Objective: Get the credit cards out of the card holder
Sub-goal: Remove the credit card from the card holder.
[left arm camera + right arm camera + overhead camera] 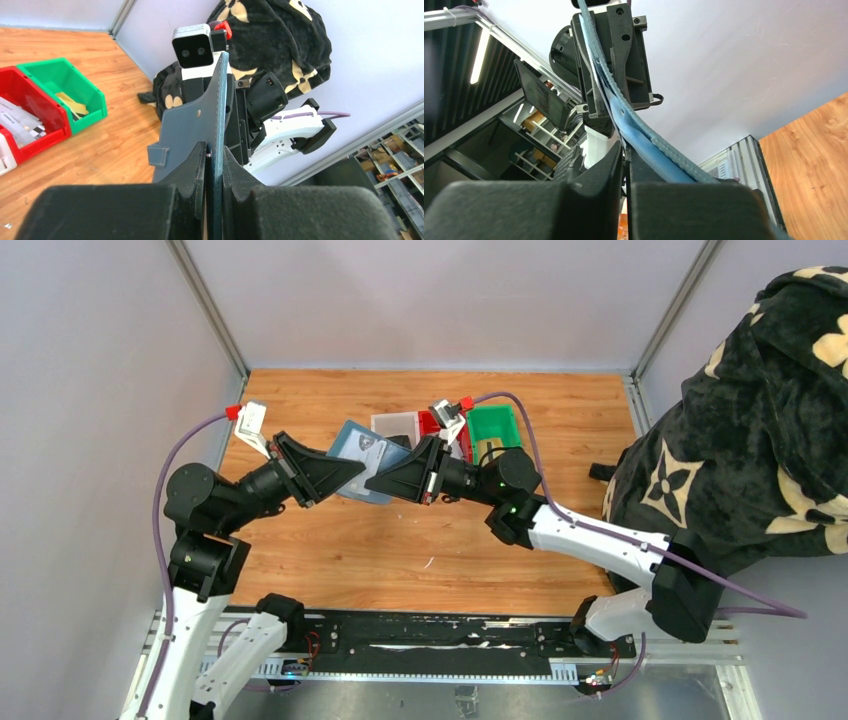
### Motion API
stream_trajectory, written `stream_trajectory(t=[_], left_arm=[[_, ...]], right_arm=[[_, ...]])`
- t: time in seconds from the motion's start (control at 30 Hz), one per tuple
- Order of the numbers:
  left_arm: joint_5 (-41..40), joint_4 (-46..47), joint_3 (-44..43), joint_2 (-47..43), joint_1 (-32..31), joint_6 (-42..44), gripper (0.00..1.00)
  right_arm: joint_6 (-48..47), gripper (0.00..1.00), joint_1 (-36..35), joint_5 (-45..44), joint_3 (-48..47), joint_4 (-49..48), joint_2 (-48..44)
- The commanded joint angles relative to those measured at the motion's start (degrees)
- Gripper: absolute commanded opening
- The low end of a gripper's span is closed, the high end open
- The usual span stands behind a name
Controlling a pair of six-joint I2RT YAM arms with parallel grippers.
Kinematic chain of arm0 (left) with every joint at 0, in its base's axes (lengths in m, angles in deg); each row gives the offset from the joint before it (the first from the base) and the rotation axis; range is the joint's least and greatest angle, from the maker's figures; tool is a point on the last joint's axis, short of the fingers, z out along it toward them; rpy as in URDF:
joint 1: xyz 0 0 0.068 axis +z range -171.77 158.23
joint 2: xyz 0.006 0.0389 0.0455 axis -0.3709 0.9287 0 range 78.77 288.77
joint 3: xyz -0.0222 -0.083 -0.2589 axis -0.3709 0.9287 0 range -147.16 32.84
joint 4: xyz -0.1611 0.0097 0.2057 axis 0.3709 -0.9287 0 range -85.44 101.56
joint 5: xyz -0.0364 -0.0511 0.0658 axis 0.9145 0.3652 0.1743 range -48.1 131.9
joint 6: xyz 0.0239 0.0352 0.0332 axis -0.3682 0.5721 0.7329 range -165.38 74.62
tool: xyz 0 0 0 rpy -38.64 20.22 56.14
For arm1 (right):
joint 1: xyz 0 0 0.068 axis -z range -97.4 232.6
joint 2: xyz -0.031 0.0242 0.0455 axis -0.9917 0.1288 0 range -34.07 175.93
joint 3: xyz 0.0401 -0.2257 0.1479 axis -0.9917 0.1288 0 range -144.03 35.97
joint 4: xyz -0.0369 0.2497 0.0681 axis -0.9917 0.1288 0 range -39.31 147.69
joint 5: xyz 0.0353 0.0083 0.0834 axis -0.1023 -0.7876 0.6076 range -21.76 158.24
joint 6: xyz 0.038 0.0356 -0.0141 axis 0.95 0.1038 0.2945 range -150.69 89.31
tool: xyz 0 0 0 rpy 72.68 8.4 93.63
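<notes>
My left fingers [190, 172] are squeezing one edge of the blue card holder [362, 455]. My right fingers [599, 175] are pinching the thin whitish layer inside it. I cannot tell if a card is between them. The card holder is hanging in the air over the middle of the counter [400, 550]. If I am only pulling on the card holder, it could bend, slip out and drop.

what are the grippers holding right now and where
Both pinch the card holder in mid-air: the left gripper clamps one edge, and the right gripper is closed on the thin layer inside the holder.
</notes>
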Motion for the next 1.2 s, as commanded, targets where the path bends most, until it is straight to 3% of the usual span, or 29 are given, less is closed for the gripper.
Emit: stream_trajectory(t=[0.0,0.33,0.87,0.93,1.03,1.17], left_arm=[[3.1,-0.2,-1.0,0.0,-0.6,-0.8,0.01],[2.0,2.1,-2.0,1.0,-0.6,-2.2,0.03],[1.8,2.6,-3.4,1.4,-0.6,-2.6,0.03],[1.9,2.6,-3.3,1.4,-0.6,-2.6,0.02],[2.0,2.6,-3.0,1.3,-0.6,-2.7,0.01],[2.2,2.4,-3.1,1.0,-0.6,-2.7,0.00]], right_arm=[[0.5,0.01,0.3,-3.0,-0.6,-5.1,0.2],[0.5,0.00,-0.4,-8.3,8.4,-8.4,-1.9],[0.6,0.00,-2.9,-9.8,11.3,-12.7,-0.1],[0.5,0.05,-2.9,-10.2,11.1,-12.9,-0.4],[-0.1,0.25,-2.8,-10.0,9.1,-12.4,-0.4],[-1.1,0.31,-2.3,-9.9,6.4,-10.1,-0.6]])
